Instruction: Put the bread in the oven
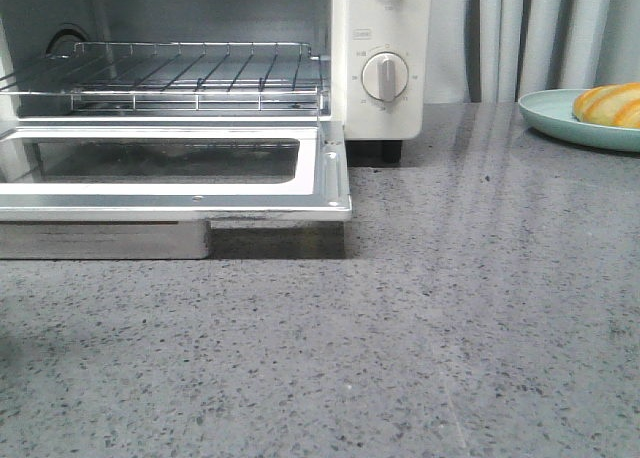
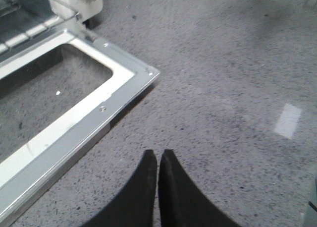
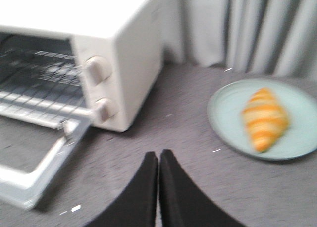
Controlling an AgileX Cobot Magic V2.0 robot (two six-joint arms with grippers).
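The bread (image 1: 610, 104), a golden-orange croissant with cream stripes, lies on a pale green plate (image 1: 545, 113) at the far right of the counter. It also shows in the right wrist view (image 3: 264, 119). The white oven (image 1: 380, 58) stands at the left with its glass door (image 1: 180, 193) dropped open and its wire rack (image 1: 170, 73) bare. My right gripper (image 3: 158, 155) is shut and empty over the counter, between the oven (image 3: 133, 58) and the plate (image 3: 228, 113). My left gripper (image 2: 157, 154) is shut and empty, beside the corner of the open door (image 2: 124, 85). Neither gripper shows in the front view.
Grey speckled counter (image 1: 450, 328) stretches in front of the oven and plate. Grey curtains (image 1: 540, 33) hang behind. The open door juts forward over the counter's left part. The oven's two round knobs (image 1: 385, 76) face forward.
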